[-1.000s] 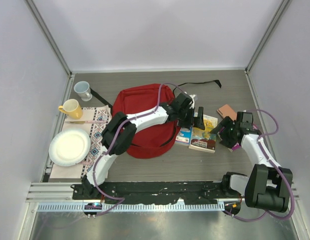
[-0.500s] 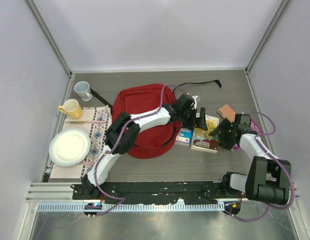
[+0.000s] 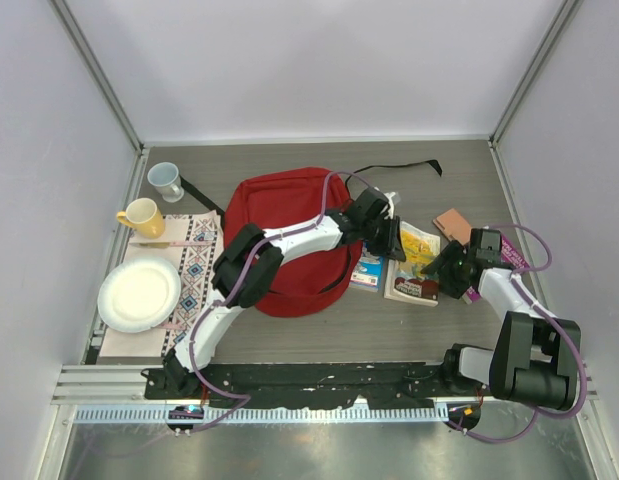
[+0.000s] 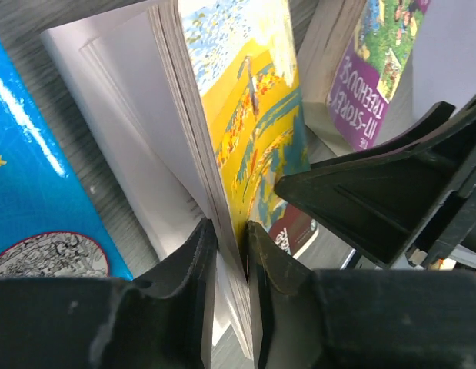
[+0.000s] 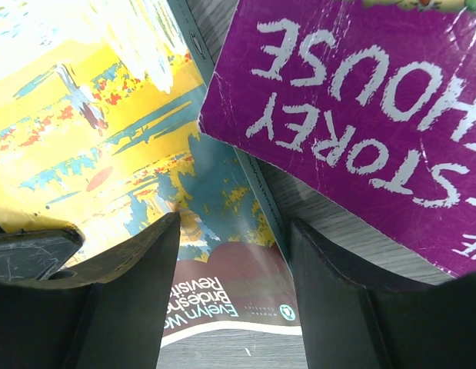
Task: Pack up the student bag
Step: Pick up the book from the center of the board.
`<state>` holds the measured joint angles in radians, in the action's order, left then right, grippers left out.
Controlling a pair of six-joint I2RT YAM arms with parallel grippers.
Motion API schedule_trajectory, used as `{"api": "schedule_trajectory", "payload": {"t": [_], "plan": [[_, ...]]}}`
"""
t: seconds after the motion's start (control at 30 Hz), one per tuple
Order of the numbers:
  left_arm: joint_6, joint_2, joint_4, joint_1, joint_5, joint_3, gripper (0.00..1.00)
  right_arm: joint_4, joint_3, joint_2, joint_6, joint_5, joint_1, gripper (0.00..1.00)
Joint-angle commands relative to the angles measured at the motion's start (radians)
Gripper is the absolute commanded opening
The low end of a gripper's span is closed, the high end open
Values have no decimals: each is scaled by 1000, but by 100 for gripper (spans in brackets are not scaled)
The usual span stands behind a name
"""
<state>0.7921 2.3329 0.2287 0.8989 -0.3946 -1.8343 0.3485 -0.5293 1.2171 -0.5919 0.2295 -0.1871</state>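
1. At the left edge of the worktop (image 3: 319, 320) lies a patterned cloth (image 3: 197, 258) with a white plate (image 3: 139, 294) on it. A yellow mug (image 3: 141, 216) and a pale mug (image 3: 166, 180) stand toward the far-left corner. None of these looks like part of the packing.
2. The student bag (image 3: 289, 215) lies flat around the middle of the worktop, a little toward the far edge. The left arm crosses over it. I cannot tell from above whether its zipper is open.
3. The left gripper (image 4: 228, 231) is just beyond the right side of the bag. Its fingers (image 4: 199, 261) are almost together and pinch a thin part of the yellow book (image 4: 245, 115), the cover with perhaps some pages. This part stands up while the other pages fan away beneath.
4. A blue book (image 3: 367, 270) lies flat between the bag and the yellow book, close to both.
5. The right gripper (image 5: 235, 223) is at the right side of the yellow book, above its lower corner. Its fingers (image 5: 122, 269) are spread wide and hold nothing. I cannot tell if they touch the cover.
6. A purple book (image 5: 361, 115) lies beside the yellow one, toward the right edge, and a small brown object (image 3: 452, 222) lies farther back.
7. In my judgement the task is at an early stage. Every book I can see is outside the bag, only one is gripped, and that grip looks too thin to carry it safely. What is left is to lift each book and put it into the bag.
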Motion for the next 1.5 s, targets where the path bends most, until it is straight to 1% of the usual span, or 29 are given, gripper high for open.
{"api": "schedule_trajectory", "payload": {"t": [0.0,0.03,0.07,0.1,0.17,0.23,0.27,0.33,0.37,0.4,0.43,0.47,0.5,0.6,0.7,0.77,0.83,0.97,1.1,1.13,1.2,1.23,1.27,1.3,1.37,1.4,1.43,1.47], "plan": [[21,5,-94,31,-104,-52,23,-63,14,-39,-28,83,8,62],[21,8,-94,31,-107,-59,25,-66,15,-45,-35,93,8,62],[21,8,-94,32,-110,-60,38,-69,17,-48,-34,94,6,62],[22,9,-94,31,-110,-62,47,-71,17,-45,-36,94,8,62],[21,14,-85,31,-109,-59,53,-72,15,-45,-36,96,6,62],[25,17,-75,31,-104,-57,55,-74,14,-44,-36,99,6,62],[25,22,-69,31,-105,-57,43,-72,14,-42,-39,100,8,62],[29,23,-72,31,-108,-51,30,-71,11,-47,-37,100,6,62],[29,22,-72,31,-109,-52,11,-71,8,-47,-39,103,6,62],[26,17,-75,31,-107,-51,3,-69,5,-50,-39,108,6,62],[21,11,-81,31,-110,-49,0,-69,2,-51,-37,116,6,64],[18,3,-92,31,-110,-46,0,-66,-9,-57,-33,128,6,65],[10,-18,-92,31,-110,-46,0,-62,-17,-62,-28,128,8,69],[-30,-67,-68,28,-99,-60,0,-40,-64,-82,0,143,-3,78],[-40,-115,-54,18,-135,-106,0,4,-139,-94,10,177,-34,81],[-77,-156,7,11,-130,-147,0,32,-175,-99,3,195,-46,84],[-91,-202,26,-6,-122,-174,0,43,-213,-111,-6,232,-51,85],[-70,-292,-41,-67,-139,-109,0,50,-258,-129,-20,258,-54,86],[-13,-388,-158,-121,-179,27,0,41,-282,-143,-26,274,-58,86],[-2,-406,-181,-129,-193,49,0,27,-288,-143,-25,283,-60,86],[1,-447,-224,-146,-196,99,0,-6,-297,-140,-32,355,-60,86],[2,-455,-248,-150,-208,110,0,-58,-296,-139,-42,381,-60,86],[4,-466,-271,-156,-214,121,0,-92,-285,-133,-52,449,-60,86],[9,-477,-285,-158,-223,141,0,-127,-279,-130,-96,476,-60,86],[30,-489,-337,-163,-246,164,0,-268,-240,-130,-158,539,-58,86],[39,-501,-356,-163,-253,190,0,-332,-223,-126,-217,600,-57,87],[59,-509,-376,-166,-254,202,0,-424,-209,-125,-241,614,-55,89],[67,-517,-399,-169,-268,210,0,-448,-198,-122,-252,623,-42,89]]}}
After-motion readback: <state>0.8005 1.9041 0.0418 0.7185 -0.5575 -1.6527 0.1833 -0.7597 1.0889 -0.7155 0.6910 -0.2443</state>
